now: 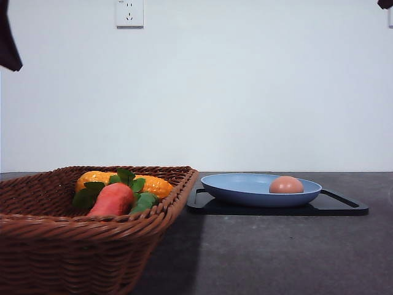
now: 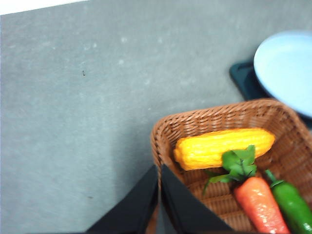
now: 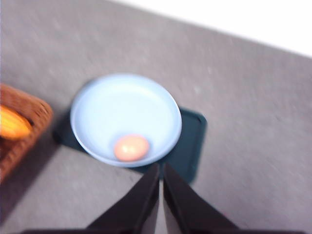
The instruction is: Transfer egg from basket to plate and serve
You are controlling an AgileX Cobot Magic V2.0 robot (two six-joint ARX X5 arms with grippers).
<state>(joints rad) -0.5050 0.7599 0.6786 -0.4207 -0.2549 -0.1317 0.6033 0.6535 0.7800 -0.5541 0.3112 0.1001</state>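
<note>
Front view first: the egg [image 1: 286,185] sits in the blue plate [image 1: 245,192], toward its right side, right of centre in the frame; the plate rests on a flat black tray [image 1: 344,206] on the dark table [image 1: 264,258]; at lower left the wicker basket [image 1: 73,246] fills the corner, holding a yellow corn cob [image 1: 156,184] and an orange-red carrot [image 1: 113,200] with green leaves; a wall socket [image 1: 129,13] sits at the top, left of centre. Over to the left wrist view: the left gripper [image 2: 159,195] at bottom centre has its dark fingers pressed together, nothing between them, well above the basket's left rim; corn, carrot and a green vegetable [image 2: 292,209] lie inside at lower right; the plate's edge shows at upper right. Right wrist view, a bit blurred: the right gripper [image 3: 161,195] is likewise closed up and empty at bottom centre; the egg lies on the plate's near inner side, just above the fingertips in the frame but apart from them; the basket's corner peeks in at the left edge.
</note>
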